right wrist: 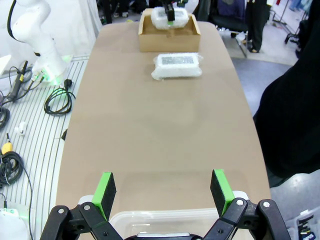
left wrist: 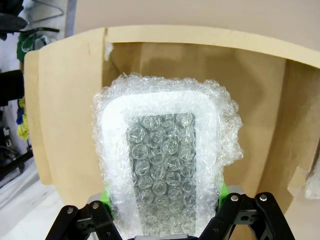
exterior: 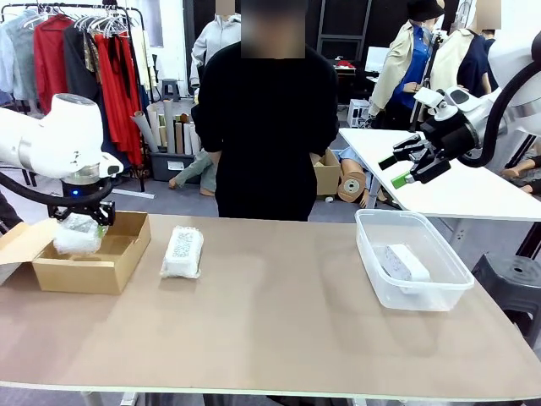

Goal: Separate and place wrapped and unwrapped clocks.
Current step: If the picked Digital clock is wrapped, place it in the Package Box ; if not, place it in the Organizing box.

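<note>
At the left edge of the front view we see the left gripper [exterior: 82, 222] clenched on a white block swaddled in cloudy bubble wrap [exterior: 78, 235]. It holds the block flat over an open brown cardboard box [exterior: 93, 272] at the table's left end. In the left wrist view the green pads [left wrist: 106, 197] press both sides of this wrapped block [left wrist: 165, 160], with the box's inner walls [left wrist: 65, 125] behind it.

Just right of the box, a second bubble-wrapped white block [exterior: 183, 251] lies flat on the tan table [exterior: 279, 330], a printed label on top. It does not touch the box.

At top centre a person in black [exterior: 266, 127] stands behind the far edge.

At the right, a clear plastic tub [exterior: 397, 298] holds a bare, smooth white rounded block [exterior: 404, 262] lying flat inside.

In the upper right, the right gripper [exterior: 395, 169] hangs above the tub, released, holding nothing. In its wrist view, its green-tipped fingers [right wrist: 106, 192] stand wide apart over the tub's rim [right wrist: 165, 215].
</note>
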